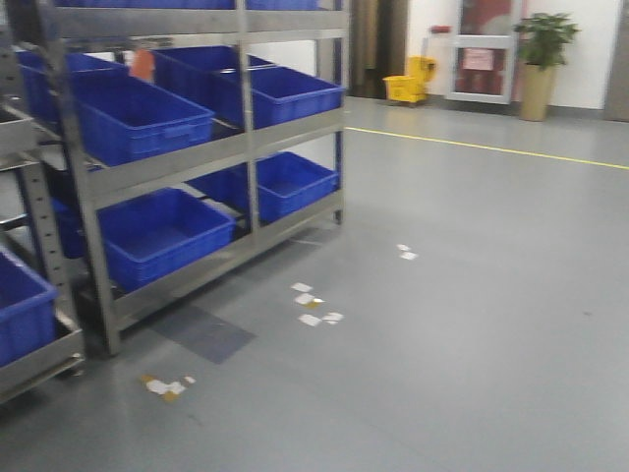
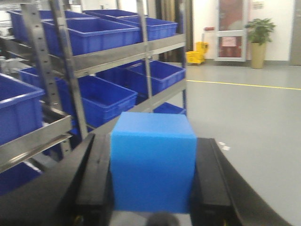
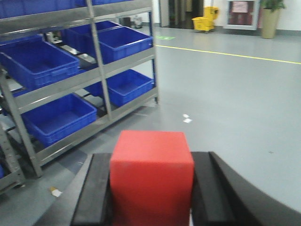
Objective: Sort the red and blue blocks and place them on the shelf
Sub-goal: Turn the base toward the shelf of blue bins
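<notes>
In the left wrist view my left gripper is shut on the light blue block, its black fingers pressed against both sides. My right gripper is shut on the red block in the same way. Both blocks are carried above the grey floor. The steel shelf stands to the left in the front view, also seen as the shelf and the shelf from the wrists. Neither gripper shows in the front view.
Large dark-blue bins fill the shelf's levels. A second rack stands at the far left. Paper scraps lie on the floor. A yellow mop bucket, a potted plant and a yellow floor line lie beyond.
</notes>
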